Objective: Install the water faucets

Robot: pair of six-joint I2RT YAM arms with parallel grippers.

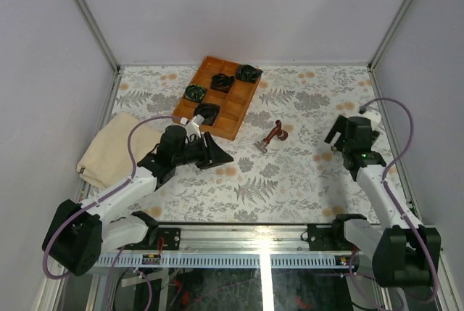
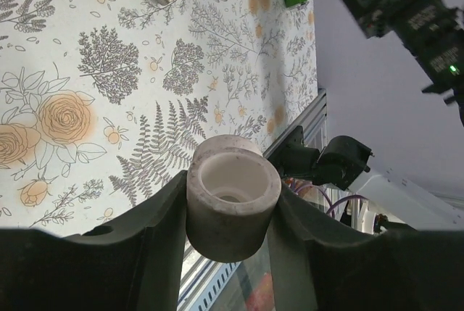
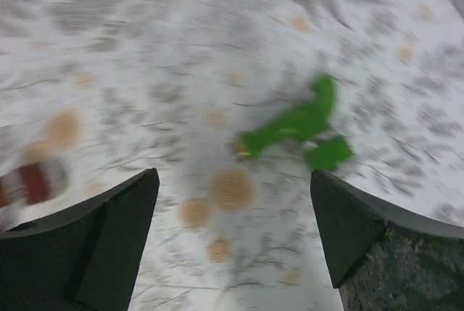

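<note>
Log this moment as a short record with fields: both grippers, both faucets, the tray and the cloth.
left gripper: shut on a white piece, a short tube
right gripper: open, empty, pointed at the green faucet
green faucet: lying on the table, untouched, blurred in the right wrist view
red-brown faucet: lying on the table right of the wooden tray, untouched
wooden tray: four coiled bundles in its compartments
cloth: cream, folded, at the table's left side

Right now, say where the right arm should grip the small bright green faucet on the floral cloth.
Probably best taken across its long slim body, from straight above: the bright green faucet lies flat on the floral cloth, below the open right fingers.
</note>
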